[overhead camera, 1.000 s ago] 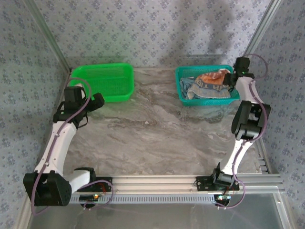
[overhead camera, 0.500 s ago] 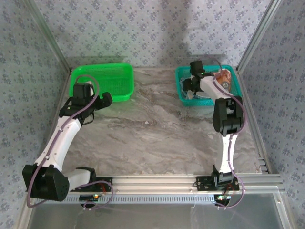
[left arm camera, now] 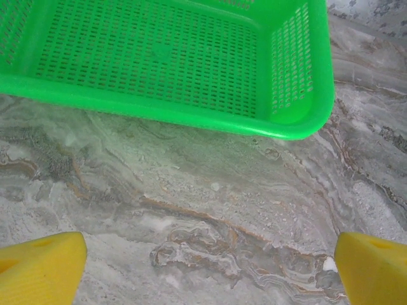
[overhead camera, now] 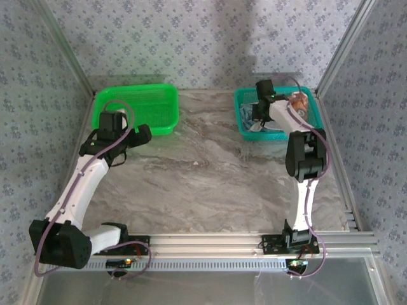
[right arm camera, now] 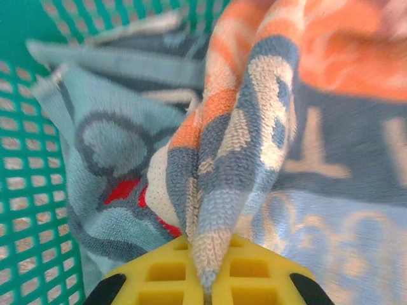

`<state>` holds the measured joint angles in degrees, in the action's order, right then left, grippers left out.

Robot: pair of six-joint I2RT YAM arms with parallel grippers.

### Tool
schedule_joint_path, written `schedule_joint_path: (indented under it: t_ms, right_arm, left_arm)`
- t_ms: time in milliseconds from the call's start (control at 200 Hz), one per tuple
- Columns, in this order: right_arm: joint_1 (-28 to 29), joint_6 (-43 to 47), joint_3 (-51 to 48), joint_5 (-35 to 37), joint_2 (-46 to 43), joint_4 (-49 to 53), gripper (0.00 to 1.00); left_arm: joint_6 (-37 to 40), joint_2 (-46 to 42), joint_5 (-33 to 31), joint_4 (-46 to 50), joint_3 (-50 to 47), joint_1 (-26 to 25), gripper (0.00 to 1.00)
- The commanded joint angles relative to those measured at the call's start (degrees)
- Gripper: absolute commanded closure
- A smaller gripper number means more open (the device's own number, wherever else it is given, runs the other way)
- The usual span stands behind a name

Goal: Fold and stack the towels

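Note:
The towels lie bunched in the teal basket. In the right wrist view a fold of the orange, white and blue-grey striped towel rises from between my yellow pads, with my right gripper shut on it. Left of it lies the light blue towel with a cartoon face. From above, my right gripper reaches down into the basket's left half, and an orange patch of towel shows beside the arm. My left gripper hovers open over bare table just in front of the green basket.
The green basket holds nothing, and its near rim lies just ahead of my left gripper. Teal basket mesh stands close on the left of the right gripper. Patterned walls enclose the marble table on three sides.
My right arm swung from the basket's right side to over its left half, and its jaws closed on the striped towel. My left arm shifted slightly toward the green basket and stays open.

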<state>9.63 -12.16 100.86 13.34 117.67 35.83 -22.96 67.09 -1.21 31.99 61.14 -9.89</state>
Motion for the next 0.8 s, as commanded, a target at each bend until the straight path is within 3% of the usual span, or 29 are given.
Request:
schedule_joint_path:
  t_ms: [0,150,285,570,690,795]
  right_arm:
    - [-0.23,3.75,1.79,5.20,-9.47,-0.47,1.00]
    - [0.63,7.37,8.04,7.00,-14.47,0.31,1.00]
    - [5.13,11.13,13.77,5.94,-18.32,0.40,1.00]
    - [23.48,21.91,27.09,4.16,-21.80,1.42,1.00]
    - [27.16,17.97,28.86,-1.26,-22.33,2.77,1.00]
    - [28.58,12.27,22.30,-7.79,-24.50,0.77,1.00]
  left_arm:
    - [1.11,-0.58,0.77,0.03,3.29,-0.57,0.00]
    - [1.16,-0.44,1.19,-0.83,4.69,-0.74,0.00]
    - [0.71,-0.79,-0.06,-0.97,6.21,-0.74,0.00]
    - [0.37,-4.23,-1.87,-1.91,7.19,-0.77,0.00]
    - [0.90,-5.71,-2.24,-1.21,7.32,-0.74,0.00]
    - [1.27,-7.06,-1.74,-0.53,6.72,-0.74,0.00]
